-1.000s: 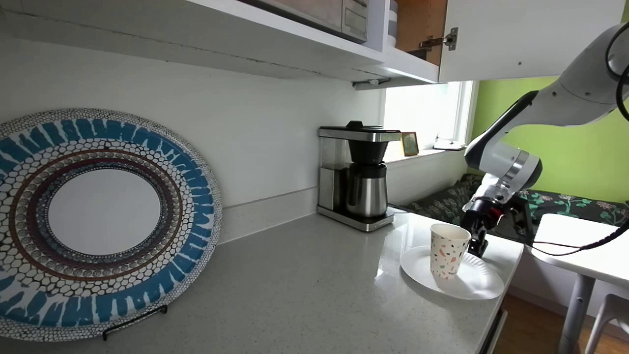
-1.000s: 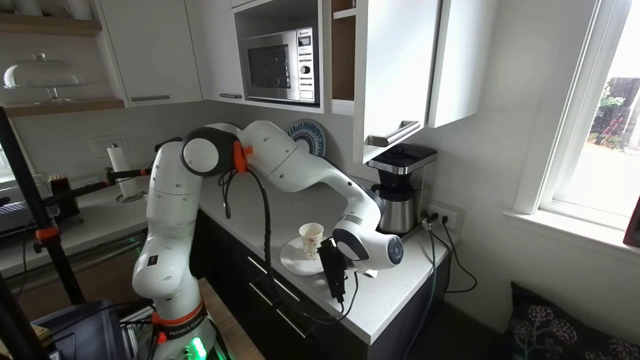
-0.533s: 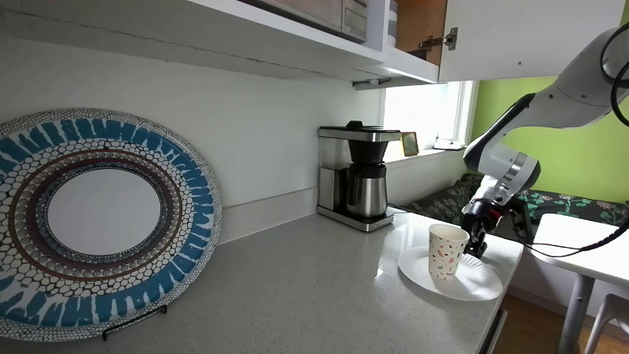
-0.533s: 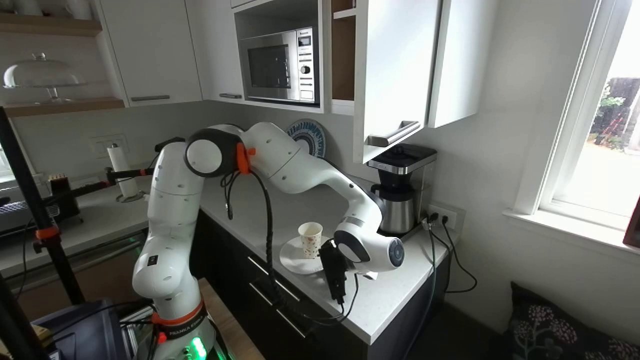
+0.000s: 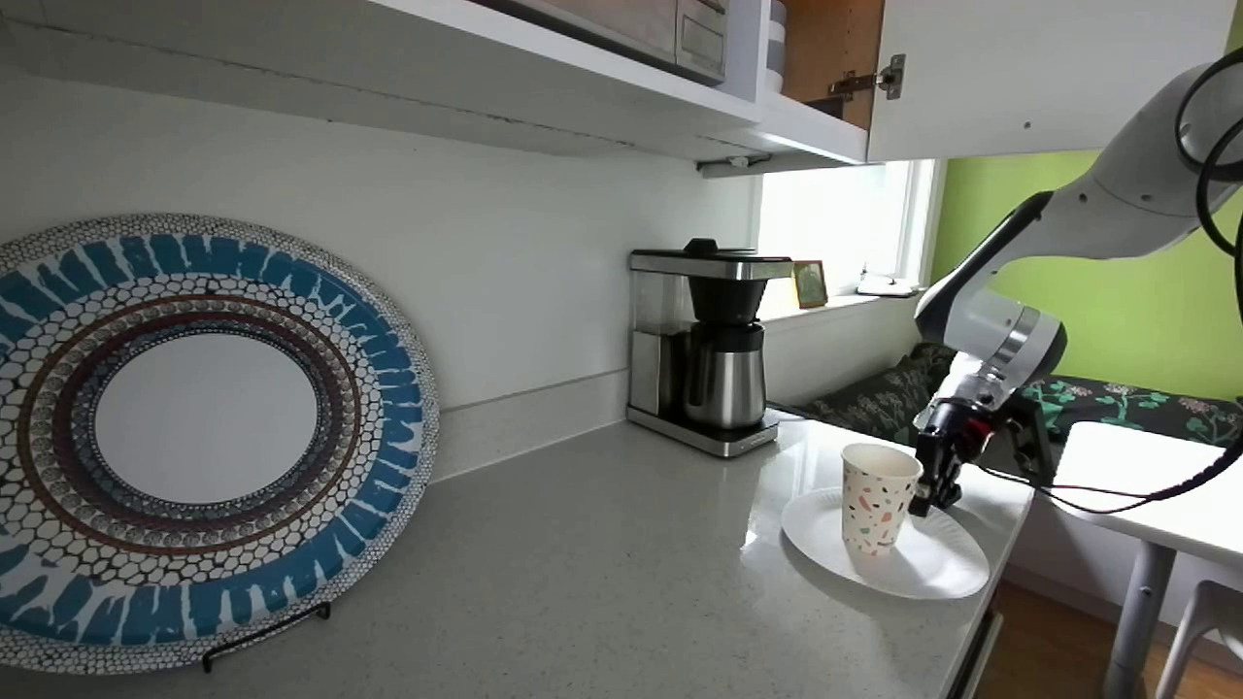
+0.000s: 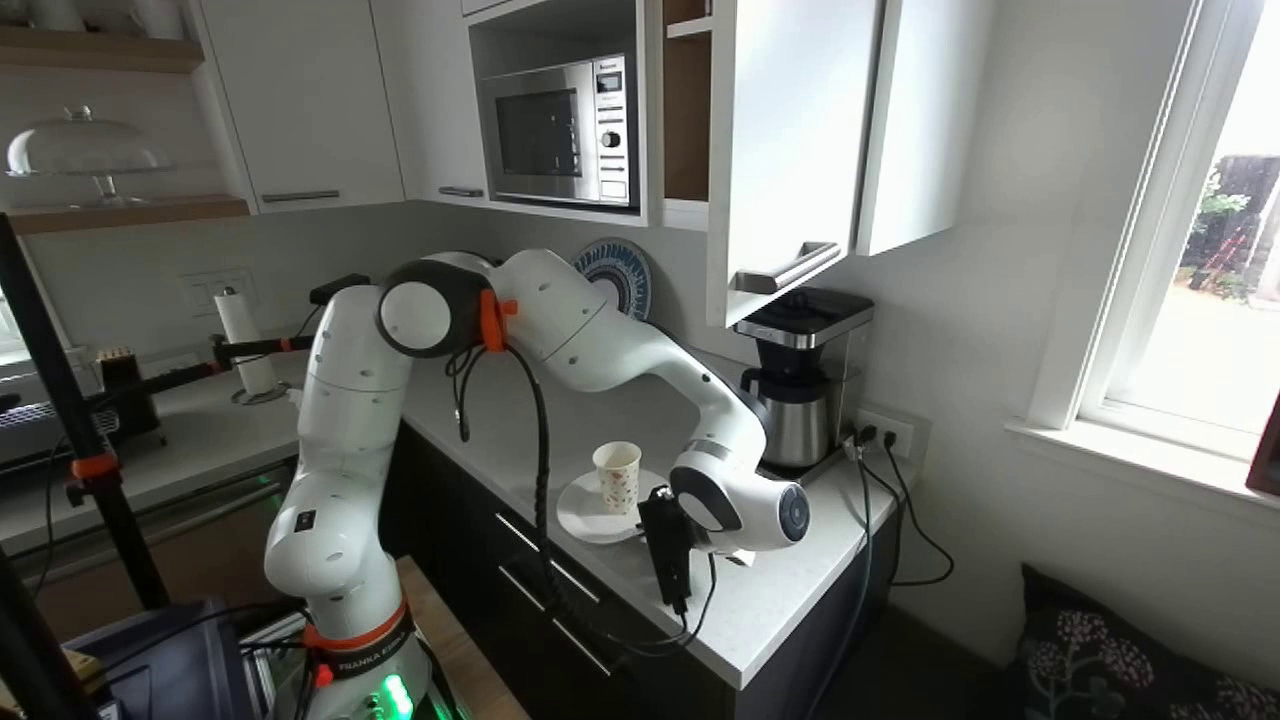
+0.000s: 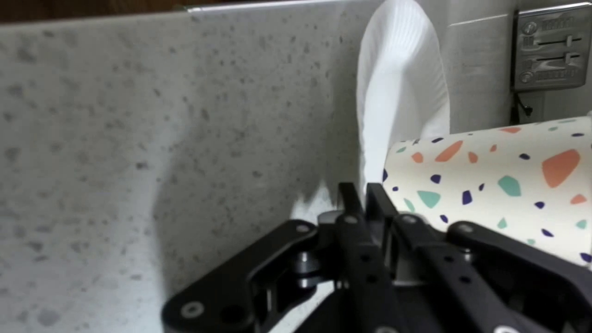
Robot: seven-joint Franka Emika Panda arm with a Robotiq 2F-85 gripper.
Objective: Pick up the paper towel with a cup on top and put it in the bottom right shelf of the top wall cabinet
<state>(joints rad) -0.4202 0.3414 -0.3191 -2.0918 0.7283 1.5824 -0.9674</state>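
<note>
Gripper: we see its fingers close together, pinching the rim of the paper plate.
Paper plate: roughly level, face up, near the edge of the counter.
Cup: standing on the paper plate beside the fingers, long axis vertical, mouth up.
Coffee maker: by the wall, apart from the paper plate.
Cabinet door: open overhead, hiding part of the top wall cabinet from us.
</note>
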